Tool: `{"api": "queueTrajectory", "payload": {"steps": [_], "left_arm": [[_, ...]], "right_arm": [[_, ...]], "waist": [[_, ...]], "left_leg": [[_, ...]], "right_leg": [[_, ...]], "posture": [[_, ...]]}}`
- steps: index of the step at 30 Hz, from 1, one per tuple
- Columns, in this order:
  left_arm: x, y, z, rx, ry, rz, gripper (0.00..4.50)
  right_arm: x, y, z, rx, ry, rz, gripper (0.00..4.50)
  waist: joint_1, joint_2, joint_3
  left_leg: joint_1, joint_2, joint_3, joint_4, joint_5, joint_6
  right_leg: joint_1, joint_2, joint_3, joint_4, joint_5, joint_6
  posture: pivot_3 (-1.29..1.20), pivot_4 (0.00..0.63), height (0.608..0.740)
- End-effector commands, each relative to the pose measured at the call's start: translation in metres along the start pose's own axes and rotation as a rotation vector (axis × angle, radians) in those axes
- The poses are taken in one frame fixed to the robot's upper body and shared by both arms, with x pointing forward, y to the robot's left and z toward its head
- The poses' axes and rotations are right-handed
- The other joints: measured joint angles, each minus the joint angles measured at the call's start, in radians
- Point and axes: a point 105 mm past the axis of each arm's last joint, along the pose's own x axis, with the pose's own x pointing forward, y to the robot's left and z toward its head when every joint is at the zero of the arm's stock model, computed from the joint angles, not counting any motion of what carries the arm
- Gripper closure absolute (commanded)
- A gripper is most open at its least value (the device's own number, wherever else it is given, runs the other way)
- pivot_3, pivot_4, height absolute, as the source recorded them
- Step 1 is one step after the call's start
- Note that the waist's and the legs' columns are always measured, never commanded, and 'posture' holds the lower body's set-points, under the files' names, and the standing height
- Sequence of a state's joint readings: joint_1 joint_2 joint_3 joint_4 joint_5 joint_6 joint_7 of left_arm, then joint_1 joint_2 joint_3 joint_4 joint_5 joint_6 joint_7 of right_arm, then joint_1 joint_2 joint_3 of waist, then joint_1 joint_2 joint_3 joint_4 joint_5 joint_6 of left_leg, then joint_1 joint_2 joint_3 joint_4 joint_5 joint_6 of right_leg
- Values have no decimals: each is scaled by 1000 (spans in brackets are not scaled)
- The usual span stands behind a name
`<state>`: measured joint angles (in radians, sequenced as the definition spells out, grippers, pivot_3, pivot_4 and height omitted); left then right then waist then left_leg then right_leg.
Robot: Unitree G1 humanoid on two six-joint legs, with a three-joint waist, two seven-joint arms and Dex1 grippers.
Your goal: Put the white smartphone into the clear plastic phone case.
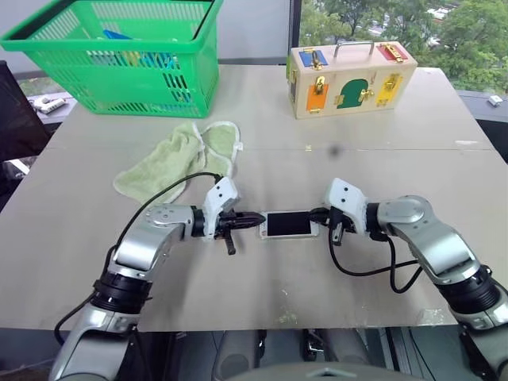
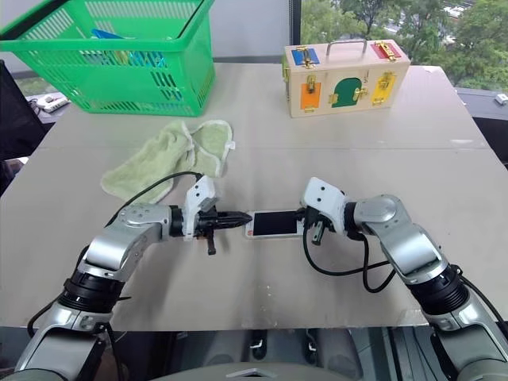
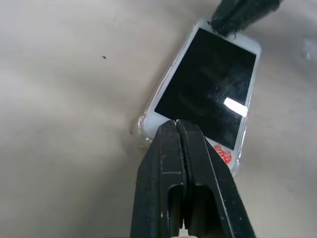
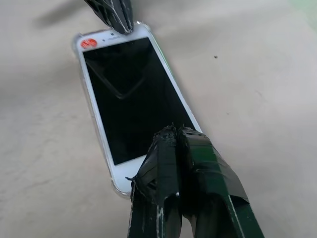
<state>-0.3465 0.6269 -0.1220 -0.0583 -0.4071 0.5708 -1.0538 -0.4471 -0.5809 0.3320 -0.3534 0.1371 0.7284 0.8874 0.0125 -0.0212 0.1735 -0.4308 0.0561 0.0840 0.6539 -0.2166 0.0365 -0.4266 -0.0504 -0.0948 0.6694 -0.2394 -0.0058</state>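
The white smartphone (image 1: pixel 287 224) lies flat, dark screen up, near the middle of the table. A clear plastic phone case (image 3: pixel 143 122) shows as a thin glossy rim around the phone's edge and corners (image 4: pixel 119 190); the phone appears to sit inside it. My left gripper (image 1: pixel 258 221) is shut, its tip (image 3: pixel 177 124) at the phone's left end, the one with a red sticker. My right gripper (image 1: pixel 318 214) is shut too, its tip (image 4: pixel 174 130) over the opposite end. Neither holds anything. I cannot tell whether the tips touch the phone.
A green plastic basket (image 1: pixel 119 55) stands at the back left. A light green cloth (image 1: pixel 178 159) lies crumpled behind my left arm. A wooden latch box (image 1: pixel 349 79) with a handle sits at the back right. The table's front edge (image 1: pixel 262 317) runs well below the phone.
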Motion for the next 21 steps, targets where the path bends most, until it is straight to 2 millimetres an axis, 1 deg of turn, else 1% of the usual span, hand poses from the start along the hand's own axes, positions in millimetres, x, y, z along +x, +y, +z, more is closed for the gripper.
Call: {"api": "queueTrajectory", "payload": {"steps": [1,3,5,7,10,12,15,21], "left_arm": [[-8,-9,26,28,-97,-43,4500],[-11,-8,29,21,-113,-29,4500],[-16,-3,28,13,-109,7,4500],[-25,2,22,12,-82,43,4500],[-31,2,11,21,-33,54,4500],[-31,1,2,28,-1,51,4500],[-28,-1,-4,42,24,48,4500],[-17,-5,-8,66,46,34,4500]], "right_arm": [[-15,-6,14,-22,-45,-38,4378],[-20,-8,12,-19,-34,-56,4378],[-25,-10,11,-18,-18,-70,4378],[-30,-11,7,-19,5,-80,4378],[-33,-8,0,-26,49,-73,4378],[-31,-6,-7,-31,83,-63,4378],[-28,-4,-13,-41,112,-48,4378],[-13,4,-8,-46,92,18,4378]], "waist": [[0,0,0],[1,0,0],[1,0,0],[0,0,0],[-2,0,0],[-1,0,0],[2,0,0],[1,0,0]], "left_leg": [[0,0,0,0,0,0],[-1,0,0,0,0,0],[0,0,0,0,0,0],[0,0,0,0,0,0],[0,0,0,0,0,0],[0,0,0,0,0,0],[0,0,0,0,0,0],[0,0,0,0,0,0]], "right_leg": [[0,0,0,0,0,0],[0,0,0,0,0,0],[0,0,0,0,0,0],[0,0,0,0,0,0],[0,0,0,0,0,0],[-1,0,0,0,0,0],[-1,0,0,0,0,0],[-1,0,0,0,0,0]], "posture": [[0,150,740],[0,150,740],[0,150,740],[0,150,740],[0,150,740],[0,150,740],[0,150,740],[0,150,740]]}}
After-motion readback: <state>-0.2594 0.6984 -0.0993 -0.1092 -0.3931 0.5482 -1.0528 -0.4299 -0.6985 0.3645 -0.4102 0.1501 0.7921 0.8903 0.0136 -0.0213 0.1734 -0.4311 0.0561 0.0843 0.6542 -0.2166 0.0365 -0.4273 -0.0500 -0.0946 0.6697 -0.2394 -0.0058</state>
